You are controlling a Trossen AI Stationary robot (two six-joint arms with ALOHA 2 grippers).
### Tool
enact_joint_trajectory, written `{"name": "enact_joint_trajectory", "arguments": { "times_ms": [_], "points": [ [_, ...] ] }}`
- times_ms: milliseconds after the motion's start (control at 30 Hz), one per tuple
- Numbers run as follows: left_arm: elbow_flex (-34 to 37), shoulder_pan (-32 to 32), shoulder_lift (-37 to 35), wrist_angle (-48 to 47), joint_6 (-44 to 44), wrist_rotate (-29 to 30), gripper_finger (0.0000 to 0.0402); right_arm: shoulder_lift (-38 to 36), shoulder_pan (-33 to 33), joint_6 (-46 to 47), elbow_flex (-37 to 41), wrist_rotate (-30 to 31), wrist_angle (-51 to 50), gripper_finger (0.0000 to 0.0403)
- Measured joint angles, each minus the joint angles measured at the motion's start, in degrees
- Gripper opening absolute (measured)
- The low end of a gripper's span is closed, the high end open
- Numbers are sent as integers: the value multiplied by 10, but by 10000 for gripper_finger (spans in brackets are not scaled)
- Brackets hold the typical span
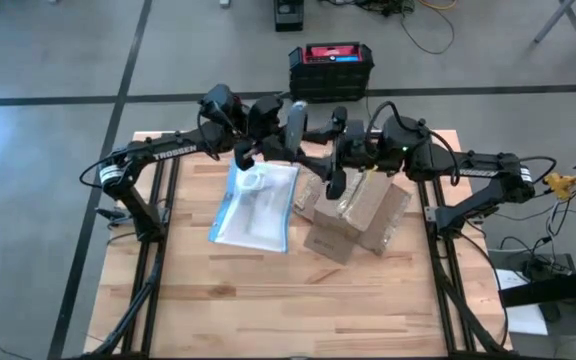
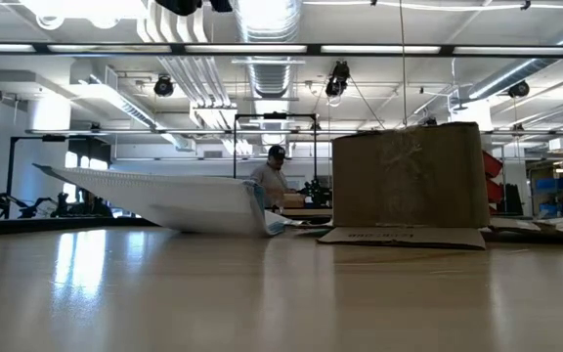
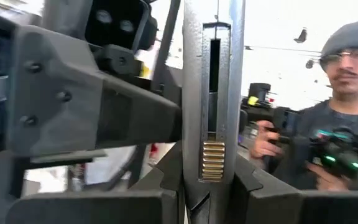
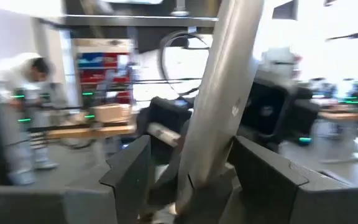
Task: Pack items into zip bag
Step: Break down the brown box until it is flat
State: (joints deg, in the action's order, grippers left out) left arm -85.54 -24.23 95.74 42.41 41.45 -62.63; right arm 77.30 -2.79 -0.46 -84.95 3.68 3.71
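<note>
Arms raised, meeting above zip bag (image 1: pixel 256 205); left gripper (image 3: pixel 211 186) clenched on grey stick tool (image 3: pixel 213 93); right gripper (image 4: pixel 194 177) released around it.

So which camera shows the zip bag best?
The high view: the whole zip bag lies flat there beside the cardboard box, with whitish items inside. The low view shows it edge-on only. Neither wrist view shows it.

"TROSSEN" reads on the left arm (image 1: pixel 158 150)
</note>
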Motion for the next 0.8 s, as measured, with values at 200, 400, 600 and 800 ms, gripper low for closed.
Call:
{"name": "enact_joint_trajectory", "arguments": {
  "times_ms": [200,400,600,800],
  "points": [
    [0,-3,0,-72,-71,55,42,0,-5,-11,0,69,-6,200],
    [0,-3,0,-108,-132,64,42,0,-24,56,0,68,-63,205],
    [0,-3,0,-154,-169,72,42,-1,-28,98,0,70,-99,201],
    [0,-3,0,-242,-239,83,42,-8,-34,99,0,70,-104,186]
  ]
}}
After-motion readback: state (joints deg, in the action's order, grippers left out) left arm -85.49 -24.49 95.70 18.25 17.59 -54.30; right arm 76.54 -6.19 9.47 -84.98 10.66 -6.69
